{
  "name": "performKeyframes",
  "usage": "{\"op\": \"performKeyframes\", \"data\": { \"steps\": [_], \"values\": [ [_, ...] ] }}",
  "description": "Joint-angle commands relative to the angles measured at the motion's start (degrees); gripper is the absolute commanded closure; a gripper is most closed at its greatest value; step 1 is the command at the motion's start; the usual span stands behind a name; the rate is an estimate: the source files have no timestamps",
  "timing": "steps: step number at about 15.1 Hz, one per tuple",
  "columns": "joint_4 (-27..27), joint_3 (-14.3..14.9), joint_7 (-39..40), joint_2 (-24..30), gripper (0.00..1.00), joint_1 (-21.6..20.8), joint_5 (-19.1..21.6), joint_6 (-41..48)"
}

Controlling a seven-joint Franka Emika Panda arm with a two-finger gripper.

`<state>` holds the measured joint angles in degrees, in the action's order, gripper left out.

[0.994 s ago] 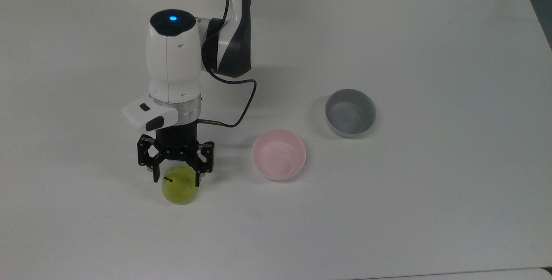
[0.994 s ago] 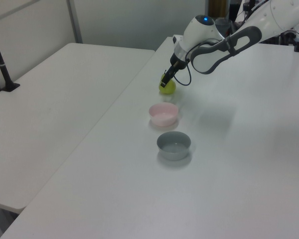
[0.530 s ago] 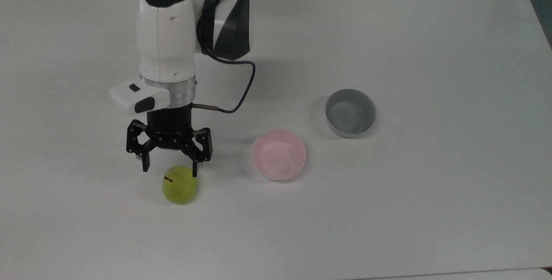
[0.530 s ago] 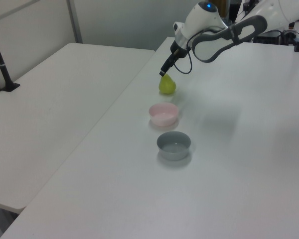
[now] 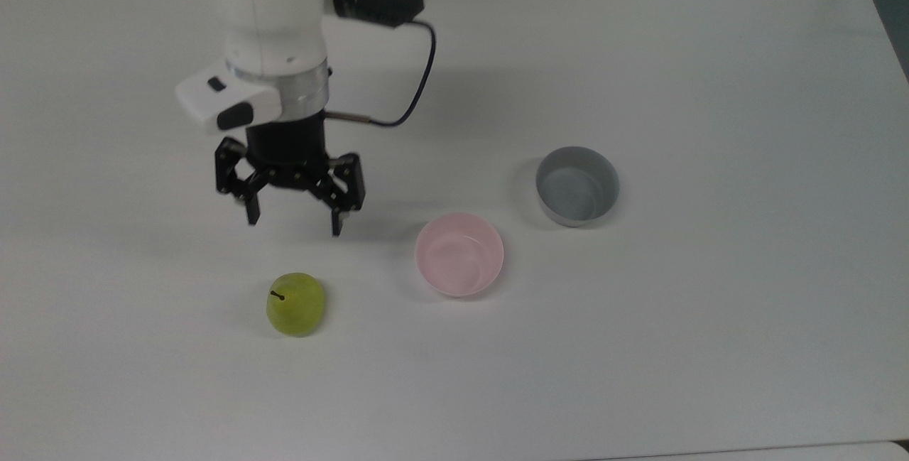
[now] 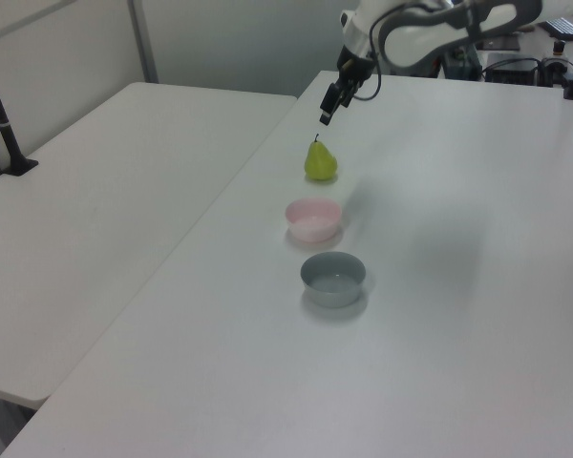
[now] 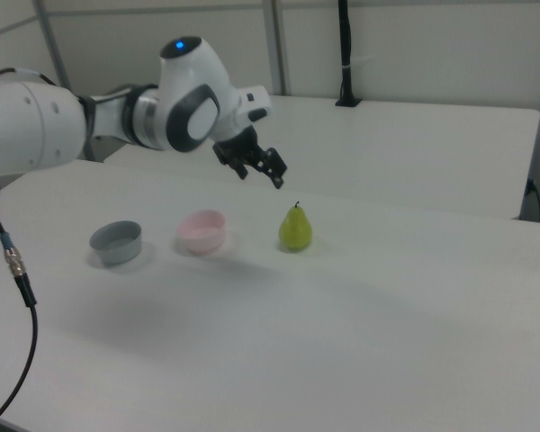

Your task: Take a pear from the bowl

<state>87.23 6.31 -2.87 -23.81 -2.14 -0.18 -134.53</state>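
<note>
Working across the top view from its left, you have the pear [image 5: 296, 304] standing upright on the white table [image 5: 710, 340], stem up, well apart from the gripper [image 5: 292, 223], which hangs above and behind it with its fingers spread wide and nothing between them. To the top view's right of the pear sits the pink bowl [image 5: 459, 254], with nothing in it, and further right again the grey bowl [image 5: 577, 185], also with nothing in it; so the fruit is on the table beside the bowl, not inside it. Treat the pear as a light, rigid-looking piece with a smooth, probably slippery skin; its rounded belly is the widest part and tapers to a narrow neck, as the left view [image 6: 320, 160] and the right view [image 7: 295, 229] both show. I would have you close on the belly, below the taper, with the fingers either side of the stem, since a grip on the neck would likely squeeze it out. Against the frame a second ago, the gripper has released its straddle of the pear, lifted clear and drawn back toward the top view's upper edge, while the pear and both bowls have kept their places.
</note>
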Motion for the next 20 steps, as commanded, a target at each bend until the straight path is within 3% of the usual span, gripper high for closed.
{"op": "performKeyframes", "data": {
  "steps": [1, 5, 12, 20],
  "values": [
    [2.5, 0.3, -2.4, 7.4, 0.0, -2.2, 0.1, 11.7],
    [2.7, 0.0, -2.1, 13.7, 0.0, -3.7, -0.2, 25.2],
    [3.9, -0.3, -1.8, 20.9, 0.0, -4.9, -0.2, 37.5],
    [4.3, -1.4, -0.7, 22.0, 0.0, -4.4, -2.6, 40.1]
  ]
}}
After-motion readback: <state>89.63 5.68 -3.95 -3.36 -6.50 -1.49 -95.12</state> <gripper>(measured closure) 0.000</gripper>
